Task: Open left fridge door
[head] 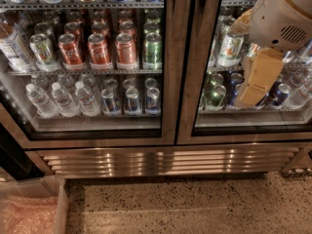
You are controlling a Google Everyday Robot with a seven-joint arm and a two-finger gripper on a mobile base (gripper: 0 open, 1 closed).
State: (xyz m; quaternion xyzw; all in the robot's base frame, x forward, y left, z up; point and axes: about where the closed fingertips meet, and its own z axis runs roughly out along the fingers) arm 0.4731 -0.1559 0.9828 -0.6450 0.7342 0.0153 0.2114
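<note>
The left fridge door (168, 82) is a tall glass pane in a steel frame and fills the left and middle of the camera view. It stands shut against the centre post. Behind its glass are red and green cans (100, 50) and water bottles (61, 99). My gripper (257, 82) is a tan piece hanging below the white arm housing (285, 18) at the upper right. It is in front of the right door's glass, well to the right of the left door and apart from it.
The right glass door (204, 126) shows green and blue cans. A ribbed steel grille panel (165, 161) runs below both doors. A clear plastic bin (34, 206) stands on the speckled floor (195, 204) at the lower left.
</note>
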